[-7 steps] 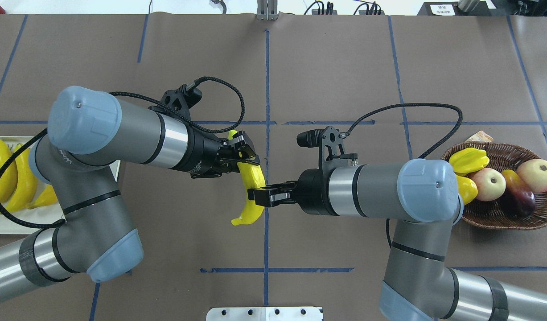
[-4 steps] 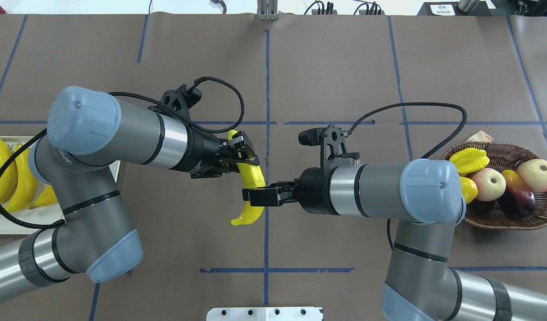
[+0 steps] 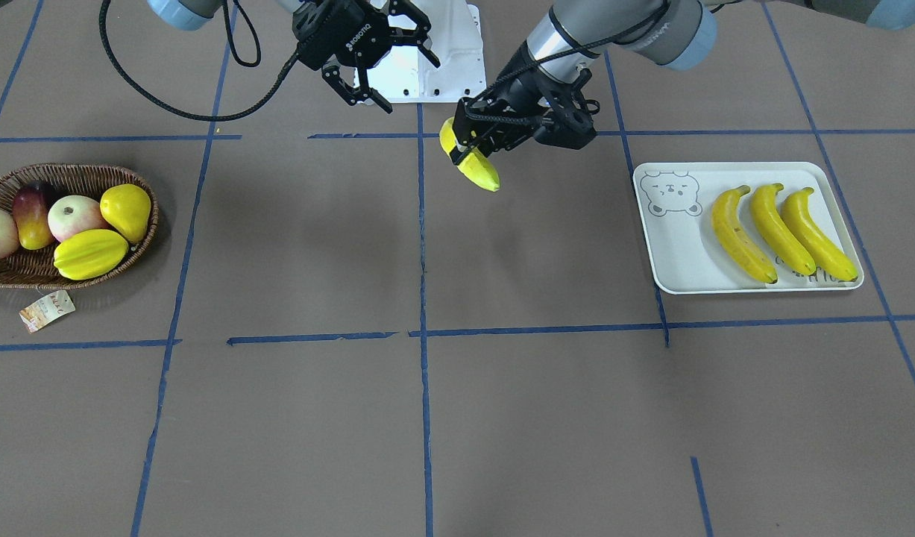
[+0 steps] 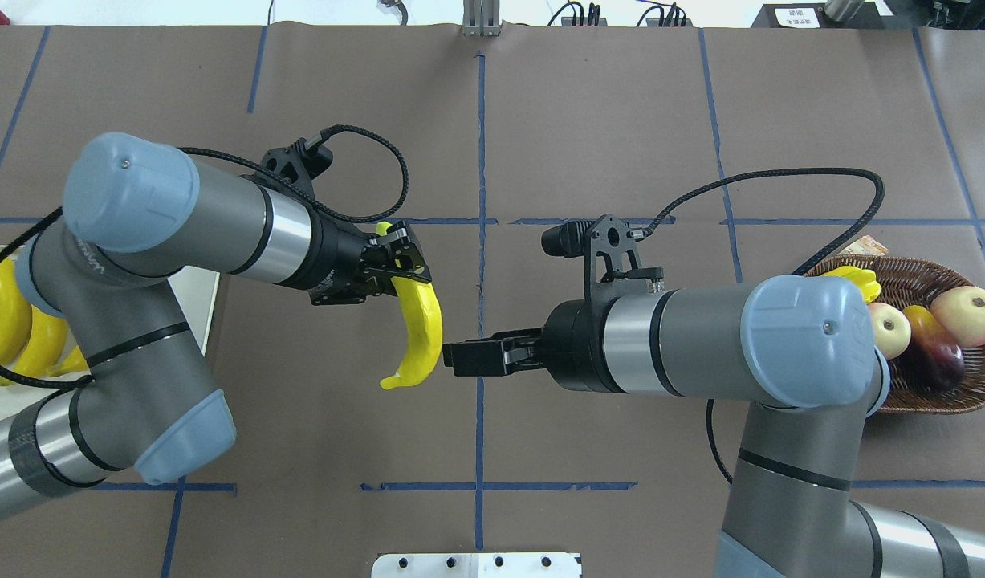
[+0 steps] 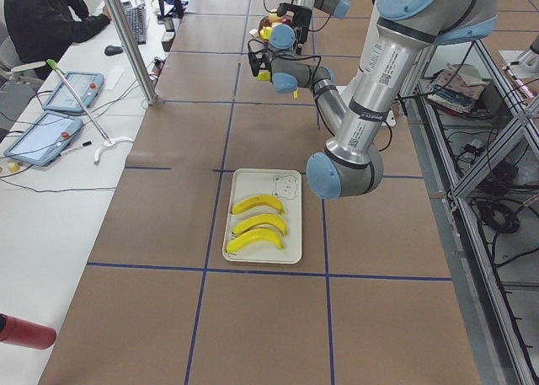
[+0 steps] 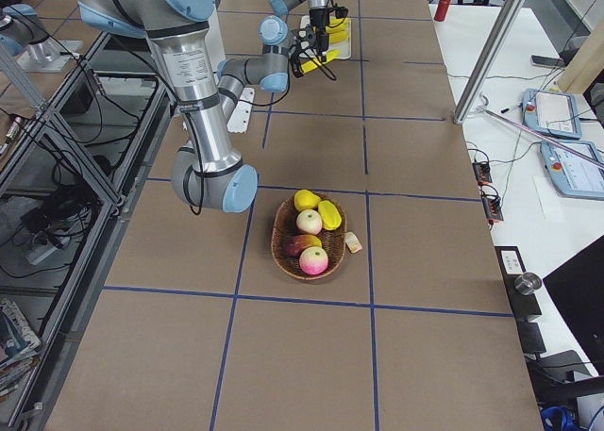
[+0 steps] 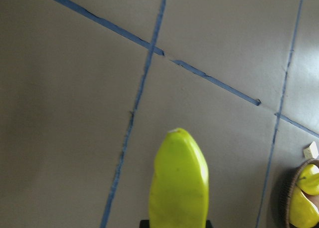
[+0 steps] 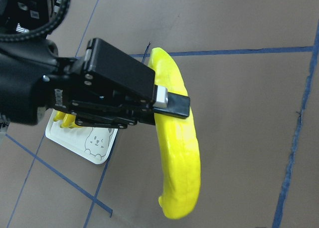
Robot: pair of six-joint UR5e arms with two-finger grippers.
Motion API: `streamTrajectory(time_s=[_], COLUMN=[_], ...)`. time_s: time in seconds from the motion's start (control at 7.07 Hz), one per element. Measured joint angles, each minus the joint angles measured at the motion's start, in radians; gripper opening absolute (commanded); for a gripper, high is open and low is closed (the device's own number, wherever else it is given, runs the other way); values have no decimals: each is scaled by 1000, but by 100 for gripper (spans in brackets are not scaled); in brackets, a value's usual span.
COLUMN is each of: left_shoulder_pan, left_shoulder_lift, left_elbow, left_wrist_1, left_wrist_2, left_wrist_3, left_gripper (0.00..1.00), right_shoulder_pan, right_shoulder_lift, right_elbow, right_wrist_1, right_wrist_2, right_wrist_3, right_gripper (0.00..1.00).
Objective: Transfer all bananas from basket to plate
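Note:
My left gripper is shut on the upper end of a yellow banana and holds it above the table's middle, hanging free; it also shows in the front view. My right gripper is open and empty, just right of the banana and apart from it; its fingers are spread in the front view. Three bananas lie side by side on the white bear plate. The wicker basket shows no banana.
The basket holds two apples, a dark mango, a yellow pear and a starfruit; its paper tag lies beside it. Blue tape lines cross the brown table. A white mounting plate sits at the robot's base.
The right gripper was around the banana's lower half and is now off it. The left arm has carried the banana to the left, toward the plate side.

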Motion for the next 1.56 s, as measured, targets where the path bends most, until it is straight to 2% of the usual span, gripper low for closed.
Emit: streamTrajectory(time_s=[0.28,0.57,0.99,1.27,1.41,1.56], left_shoulder_pan=[-100,-149,-173,-179,-181,-183], left_shoulder_lift=[25,95,256,288,292,293], left_elbow=[-43,-68,-44,38,66,76], left_wrist_1=[245,430,469,467,462,460], left_wrist_2=[-54,-47,-28,-27,-27,-28], left_wrist_3=[166,300,338,340,341,340], left_gripper=[0,0,0,0,97,100], right_shoulder_pan=[37,70,98,100,100,100], right_shoulder_lift=[-1,-4,-23,-27,-26,-27], right_elbow=[44,82,84,85,87,87], right_wrist_1=[-159,-299,-327,-328,-328,-328], right_wrist_2=[0,-2,-9,-13,-14,-14], right_wrist_3=[0,0,0,0,1,1], right_gripper=[100,100,100,100,100,100])
